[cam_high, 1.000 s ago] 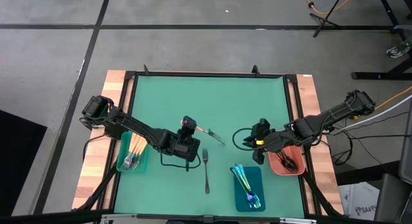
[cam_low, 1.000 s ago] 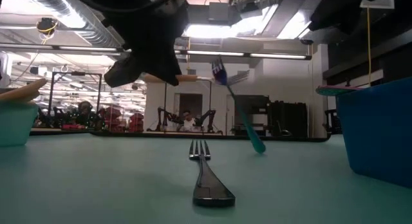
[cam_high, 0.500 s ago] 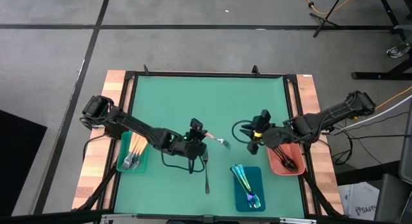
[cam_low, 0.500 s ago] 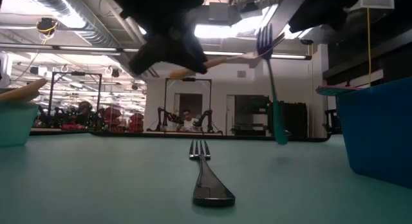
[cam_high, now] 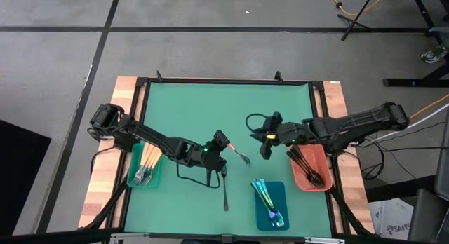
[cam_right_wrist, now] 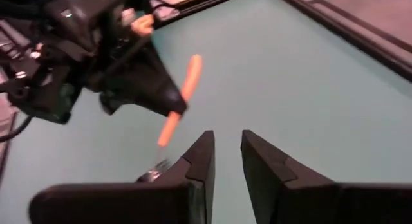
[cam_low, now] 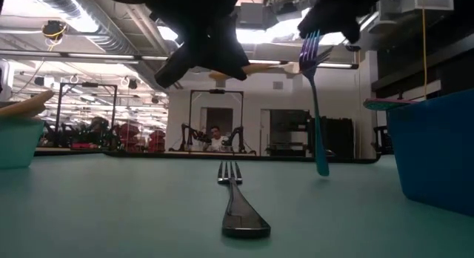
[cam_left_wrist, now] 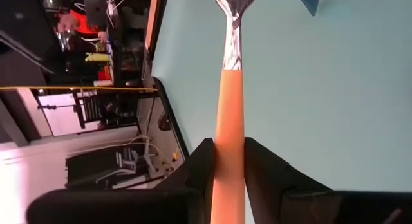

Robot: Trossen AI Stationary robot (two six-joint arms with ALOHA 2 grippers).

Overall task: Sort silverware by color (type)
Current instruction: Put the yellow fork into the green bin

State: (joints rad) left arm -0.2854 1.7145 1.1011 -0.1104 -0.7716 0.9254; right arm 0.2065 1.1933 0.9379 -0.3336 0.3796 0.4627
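The left gripper (cam_left_wrist: 228,153) is clenching the orange handle of a silver-headed fork (cam_left_wrist: 230,89), holding it above the green mat (cam_high: 210,104) near the middle of the table, head pointing towards 4 o'clock. The right gripper (cam_right_wrist: 226,139) is hovering just beside it at 3 o'clock. From table height an iridescent blue-teal fork (cam_low: 314,102) is hanging under it, tines up and handle down, clear of the mat. The right gripper is holding nothing, though what keeps that fork up is hidden.

The worry is how close the two are working. From the low view the orange-handled fork's head is lying right by the hanging fork's tines, and I cannot tell whether they are touching. If either arm moves across the other, the forks could knock together, and the hanging one, held by so little, could swing or slip out.

A black fork (cam_high: 224,182) is lying on the mat at 6 o'clock from the left gripper, so a careless descent there would be landing on it.

For room, the far half of the mat towards 12 o'clock is bare. The blue tray (cam_high: 279,195), holding matching iridescent pieces, is sitting near at 6 o'clock from the right gripper. The salmon tray (cam_high: 323,182) is at 4 o'clock by the table's right edge, and the teal tray (cam_high: 156,181) with orange-handled pieces is well off at 9 o'clock from the left gripper.
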